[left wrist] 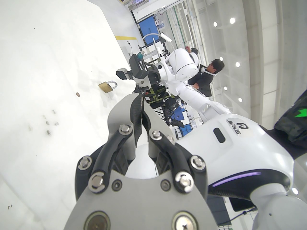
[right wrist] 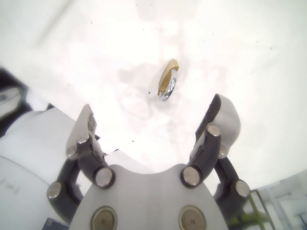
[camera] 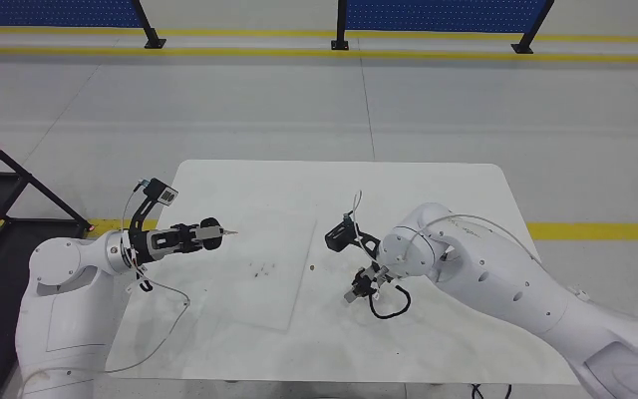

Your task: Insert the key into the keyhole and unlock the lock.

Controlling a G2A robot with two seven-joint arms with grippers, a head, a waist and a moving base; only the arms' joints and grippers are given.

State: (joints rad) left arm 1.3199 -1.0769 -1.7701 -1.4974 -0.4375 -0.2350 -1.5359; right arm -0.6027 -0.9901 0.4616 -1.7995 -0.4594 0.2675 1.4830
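1. The lock [right wrist: 168, 82] (a small brass padlock with a silver shackle) lies on the white table [camera: 449, 199], well in from every edge. Its shackle end is turned toward the right gripper [right wrist: 152, 102].
2. The right gripper's fingers [right wrist: 223, 113] are spread wide. They sit just short of the lock and touch nothing, with bare table showing between them.
3. In the top view the right gripper [camera: 357, 291] hangs over the middle of the table, nearer the front edge than the back. A black cable loop [camera: 384, 304] droops beside it.
4. The left gripper [camera: 214, 233] is over the left part of the table. Its fingers [left wrist: 153, 118] are pressed together on a thin metal tip, the key [camera: 228, 231], which points toward the middle of the table.
5. From the left wrist, the lock [left wrist: 108, 86] lies well beyond the closed fingertips, with open table between.
6. A thin pale sheet [camera: 249, 299] covers the table under and ahead of the left gripper. A few dark specks [camera: 262, 267] mark it.
7. A small brown scrap [camera: 313, 267] rests just past the sheet's right edge, apart from both grippers.
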